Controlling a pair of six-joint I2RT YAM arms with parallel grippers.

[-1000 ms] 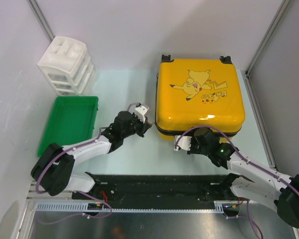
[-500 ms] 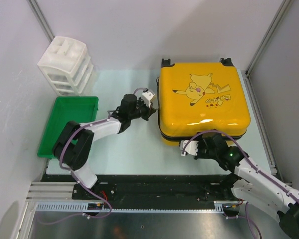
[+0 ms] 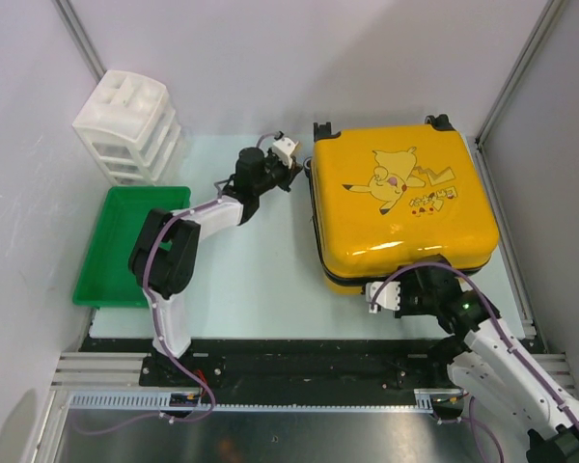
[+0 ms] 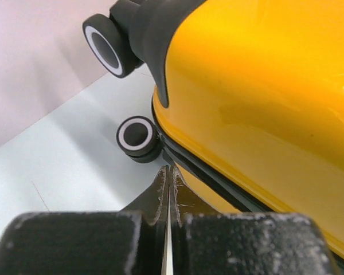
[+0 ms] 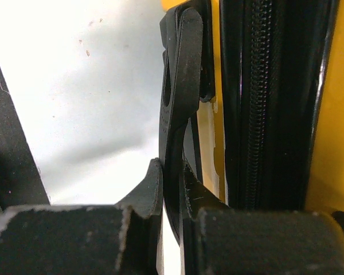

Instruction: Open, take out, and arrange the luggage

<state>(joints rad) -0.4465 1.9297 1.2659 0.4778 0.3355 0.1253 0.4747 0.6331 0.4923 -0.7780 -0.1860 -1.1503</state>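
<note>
Over on the right of the worktop [image 3: 261, 280] our closed Pikachu suitcase [image 3: 396, 198] lies flat, probably a stiff, slick shell best taken by its trim, so our right hand [image 5: 171, 183] pinches the black carry handle [image 5: 180, 86] while our left hand [image 4: 168, 177] sits shut, empty, beside a wheel [image 4: 136, 136].

Top view: you've got bright, even overhead light, with soft shadow on the walls and under the luggage [image 3: 396, 193] & a pale glare streak on its near edge. Left wrist cam: sheen on the yellow shell, left fingers [image 4: 74, 240] blurred up close. Right wrist cam: table [image 5: 92, 86] nearly blown out, right fingers [image 5: 74, 240] dark & soft.
</note>
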